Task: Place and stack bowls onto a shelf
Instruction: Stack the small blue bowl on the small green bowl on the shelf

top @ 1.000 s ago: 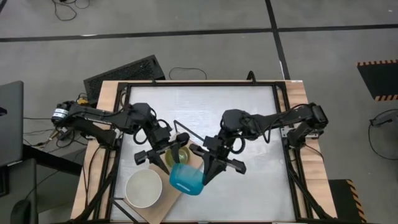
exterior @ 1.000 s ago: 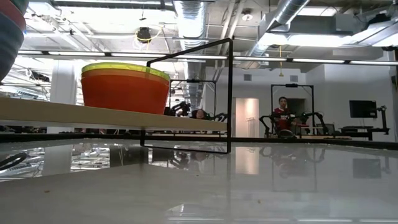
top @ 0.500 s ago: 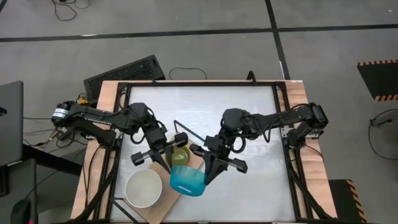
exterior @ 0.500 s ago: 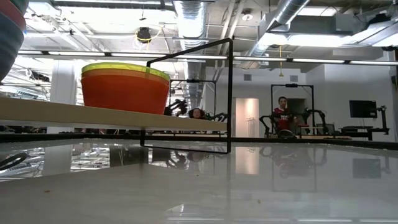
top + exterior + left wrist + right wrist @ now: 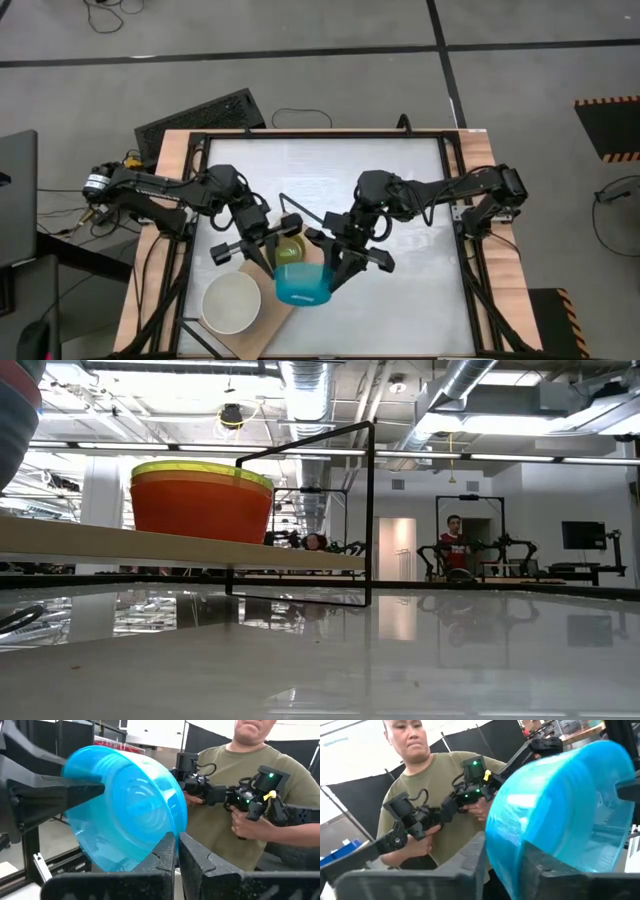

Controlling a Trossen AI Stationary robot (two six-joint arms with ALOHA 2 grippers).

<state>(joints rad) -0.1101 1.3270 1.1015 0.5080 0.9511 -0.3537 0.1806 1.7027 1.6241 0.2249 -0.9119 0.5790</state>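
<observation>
Your right gripper [image 5: 335, 268] is letting go of the rim of the cyan bowl [image 5: 303, 284], which is held tilted over the shelf [image 5: 270, 315] beside the cream-white bowl [image 5: 231, 302]. Your left gripper [image 5: 270, 252] is fully closed on the rim of the cyan bowl, near the lime green bowl [image 5: 289, 249].

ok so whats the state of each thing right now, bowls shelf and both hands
cyan bowl: tilted, gripped at its rim by the left hand as the right hand lets go
left hand: shut on the rim of the cyan bowl
cream-white bowl: upright on the shelf, empty
lime green bowl: nested in the red bowl, upright on the shelf
</observation>
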